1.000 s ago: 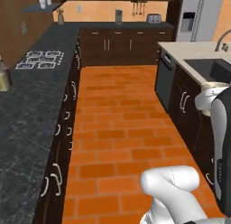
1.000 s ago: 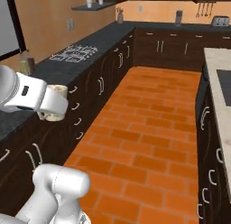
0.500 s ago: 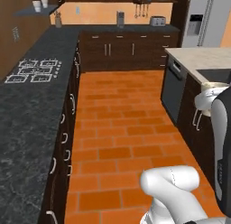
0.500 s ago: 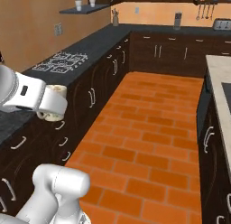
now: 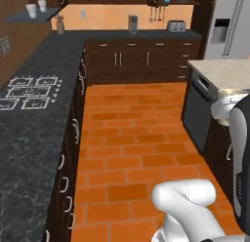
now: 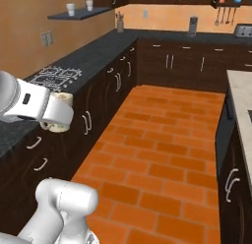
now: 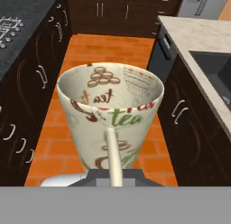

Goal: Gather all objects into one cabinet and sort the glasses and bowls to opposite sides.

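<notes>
The base is rolling forward past the hob; the gripper (image 7: 113, 173) is still pinching the cream patterned cup (image 7: 110, 114) by its handle, above the orange brick floor (image 7: 103, 51), between dark cabinets (image 7: 40, 83).

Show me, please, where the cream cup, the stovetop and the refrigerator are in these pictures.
cream cup (image 7: 113, 110): hand view, on its patterned front wall.
stovetop (image 5: 30, 92): left base view, on its white burner grates.
refrigerator (image 5: 228, 29): left base view, on its grey door.

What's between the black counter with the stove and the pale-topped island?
Bare orange brick floor, seen in the left base view between the black counter and the island.
</notes>
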Controlling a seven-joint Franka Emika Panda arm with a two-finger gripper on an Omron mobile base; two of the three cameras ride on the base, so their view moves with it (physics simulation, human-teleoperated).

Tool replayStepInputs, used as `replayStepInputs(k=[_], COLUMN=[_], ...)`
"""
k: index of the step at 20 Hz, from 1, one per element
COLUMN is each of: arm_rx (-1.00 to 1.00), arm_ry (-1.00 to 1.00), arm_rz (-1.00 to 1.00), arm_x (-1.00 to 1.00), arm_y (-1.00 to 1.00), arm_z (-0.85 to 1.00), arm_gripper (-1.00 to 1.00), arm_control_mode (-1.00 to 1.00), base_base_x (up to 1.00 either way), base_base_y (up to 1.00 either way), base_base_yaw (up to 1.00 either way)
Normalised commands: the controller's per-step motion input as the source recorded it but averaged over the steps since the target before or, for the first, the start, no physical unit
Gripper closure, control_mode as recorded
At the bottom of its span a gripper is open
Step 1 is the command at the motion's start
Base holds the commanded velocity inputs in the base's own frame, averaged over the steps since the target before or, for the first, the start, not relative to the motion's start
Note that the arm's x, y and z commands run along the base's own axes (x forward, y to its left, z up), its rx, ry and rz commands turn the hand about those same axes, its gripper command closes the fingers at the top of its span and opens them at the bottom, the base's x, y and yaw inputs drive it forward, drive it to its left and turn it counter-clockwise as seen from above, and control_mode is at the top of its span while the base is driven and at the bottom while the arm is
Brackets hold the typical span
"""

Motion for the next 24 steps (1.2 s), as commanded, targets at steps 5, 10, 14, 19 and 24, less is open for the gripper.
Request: replayStepInputs(k=[5,10,14,19,24], arm_rx=[0.00,0.00,0.00,0.00,0.00], arm_ry=[0.00,0.00,0.00,0.00,0.00], arm_rz=[0.00,0.00,0.00,0.00,0.00], arm_x=[0.00,0.00,0.00,0.00,0.00], arm_y=[0.00,0.00,0.00,0.00,0.00], arm_z=[0.00,0.00,0.00,0.00,0.00], arm_gripper=[1.00,1.00,1.00,1.00,1.00], arm_control_mode=[1.00,1.00,1.00,1.00,1.00], base_base_x=[0.99,0.99,0.95,1.00,1.00], base_base_y=[0.00,0.00,-0.11,-0.23,-0.29], base_base_yaw=[0.00,0.00,0.00,0.00,0.00])
